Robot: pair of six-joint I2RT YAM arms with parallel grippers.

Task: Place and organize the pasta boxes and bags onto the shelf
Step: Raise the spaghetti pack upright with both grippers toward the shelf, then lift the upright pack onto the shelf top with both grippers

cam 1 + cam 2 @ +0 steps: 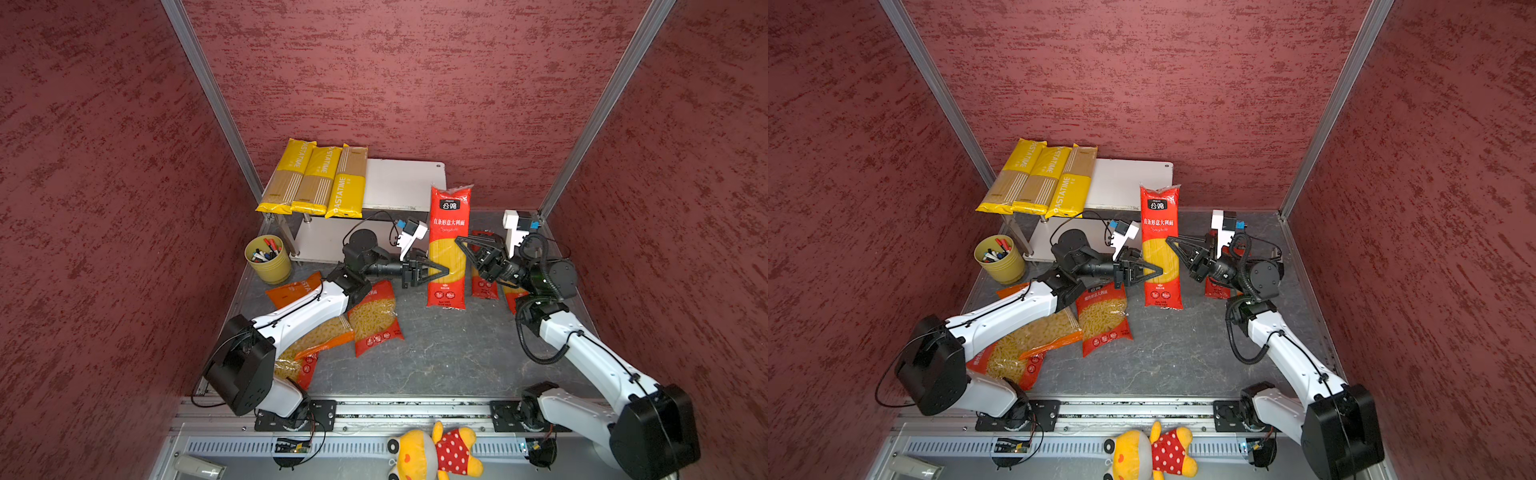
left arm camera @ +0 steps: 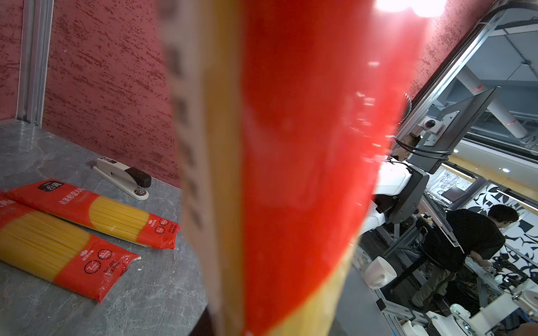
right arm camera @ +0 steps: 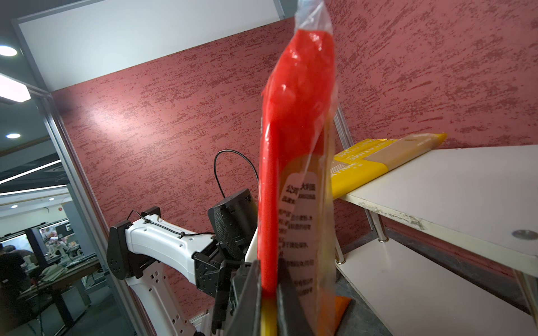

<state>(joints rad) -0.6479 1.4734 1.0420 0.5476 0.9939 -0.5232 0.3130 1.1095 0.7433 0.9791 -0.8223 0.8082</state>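
A long red spaghetti pack is held upright in the air above mid-table in front of the white shelf. My right gripper is shut on its right edge. My left gripper straddles the pack lower down, one finger across its front; whether it presses does not show. Three yellow packs lie on the shelf's top board at the left. Two red spaghetti packs lie flat near the right arm. A red short-pasta bag and an orange macaroni bag lie by the left arm.
A yellow pen cup stands left of the shelf. A stapler lies by the right wall. A plush toy sits on the front rail. Red walls close in three sides. The shelf's lower board is bare.
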